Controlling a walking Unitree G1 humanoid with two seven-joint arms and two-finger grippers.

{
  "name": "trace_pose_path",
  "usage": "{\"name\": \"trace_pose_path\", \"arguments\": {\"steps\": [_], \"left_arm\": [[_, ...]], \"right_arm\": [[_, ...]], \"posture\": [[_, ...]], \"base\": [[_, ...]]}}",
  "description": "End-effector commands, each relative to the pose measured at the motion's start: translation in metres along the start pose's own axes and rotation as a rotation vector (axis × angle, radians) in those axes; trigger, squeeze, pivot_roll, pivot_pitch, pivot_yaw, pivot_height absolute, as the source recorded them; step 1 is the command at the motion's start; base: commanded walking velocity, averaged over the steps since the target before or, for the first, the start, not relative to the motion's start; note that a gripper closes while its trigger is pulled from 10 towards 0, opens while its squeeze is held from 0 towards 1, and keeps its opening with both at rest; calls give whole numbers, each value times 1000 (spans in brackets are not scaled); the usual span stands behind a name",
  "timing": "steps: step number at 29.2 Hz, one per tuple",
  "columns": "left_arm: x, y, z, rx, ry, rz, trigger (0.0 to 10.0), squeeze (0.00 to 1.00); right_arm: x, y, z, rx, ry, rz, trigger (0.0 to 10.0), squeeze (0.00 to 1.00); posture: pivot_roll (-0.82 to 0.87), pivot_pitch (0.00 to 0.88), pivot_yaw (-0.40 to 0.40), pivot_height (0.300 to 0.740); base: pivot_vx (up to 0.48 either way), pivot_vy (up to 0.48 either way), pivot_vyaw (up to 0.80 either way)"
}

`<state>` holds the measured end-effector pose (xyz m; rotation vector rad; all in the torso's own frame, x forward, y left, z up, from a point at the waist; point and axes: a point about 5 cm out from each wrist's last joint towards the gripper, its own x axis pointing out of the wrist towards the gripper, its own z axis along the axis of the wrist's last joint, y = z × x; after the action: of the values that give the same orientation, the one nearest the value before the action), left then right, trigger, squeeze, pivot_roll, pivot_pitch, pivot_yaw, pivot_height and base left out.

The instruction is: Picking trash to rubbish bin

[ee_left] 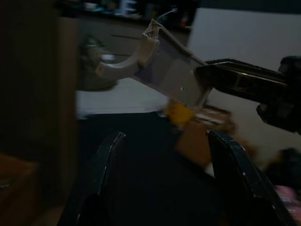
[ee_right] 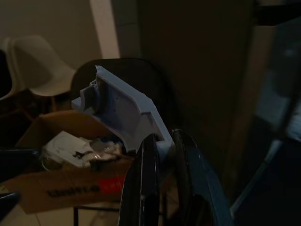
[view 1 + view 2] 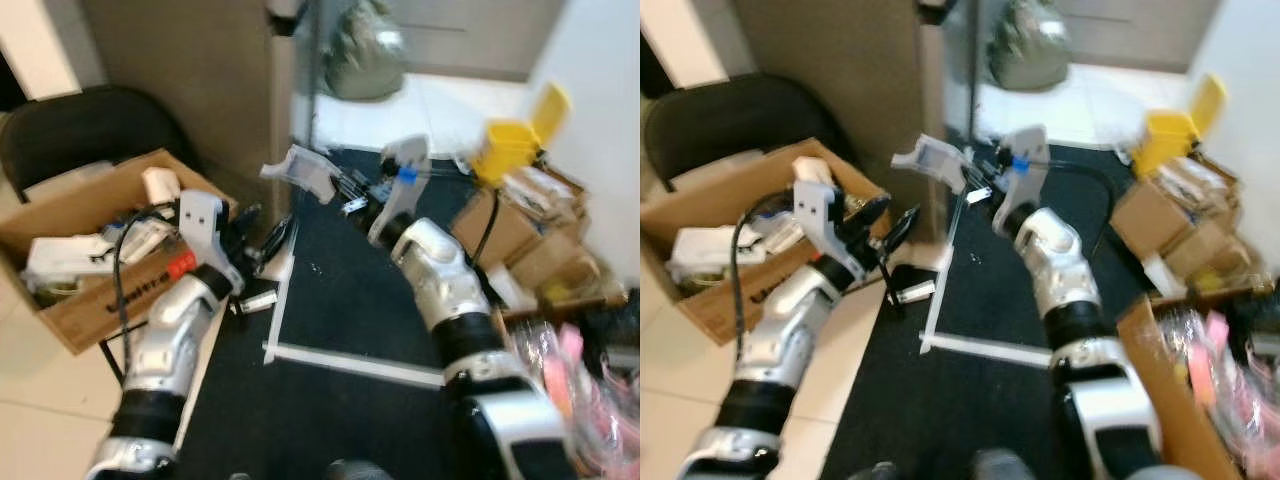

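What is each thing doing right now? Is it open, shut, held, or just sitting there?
Right gripper: shut on the grey plastic piece.
Grey plastic piece: held up in the air.
Left gripper: open, holding nothing.
Cardboard box: open, with things inside.
Yellow bin: lid up, open.
Black chair: standing behind the box.

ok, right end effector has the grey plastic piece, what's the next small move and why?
Probably swing the right end effector left toward the cardboard box. It is shut on the grey plastic piece, held in the air over the black mat, and the box already holding scraps sits to the robot's left. The left end effector is open and empty beside the box.
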<state>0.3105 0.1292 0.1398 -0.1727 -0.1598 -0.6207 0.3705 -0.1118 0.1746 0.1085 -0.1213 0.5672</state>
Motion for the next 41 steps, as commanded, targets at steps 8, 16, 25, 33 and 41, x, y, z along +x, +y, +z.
{"name": "trace_pose_path", "arguments": {"steps": [8, 16, 25, 33, 41], "left_arm": [[0, -3, -3, 3, 14, -12, 10000, 0], [0, -3, -4, 4, 13, -9, 10000, 0], [-3, 0, -3, 12, 3, 29, 10000, 0], [-5, 1, -3, 22, 9, 35, 10000, 0], [-5, 1, -2, 22, 7, 38, 10000, 0]], "right_arm": [[-4, -5, -1, 8, -1, -21, 10000, 0], [-4, -5, -2, 6, 2, -17, 10000, 0], [-4, -7, -2, 28, 9, -44, 10000, 0], [-3, -9, -2, -33, 52, -68, 10000, 0], [-2, -9, -2, -158, 120, -82, 10000, 0]], "posture": [[-67, 0, -42, 740], [-64, 0, -45, 740], [-64, 0, -45, 740], [-64, 0, -45, 740], [-48, 0, -40, 740]], "base": [[480, 0, 800], [480, 0, 800], [103, 0, 178], [0, 0, 0], [0, 0, 0]]}}
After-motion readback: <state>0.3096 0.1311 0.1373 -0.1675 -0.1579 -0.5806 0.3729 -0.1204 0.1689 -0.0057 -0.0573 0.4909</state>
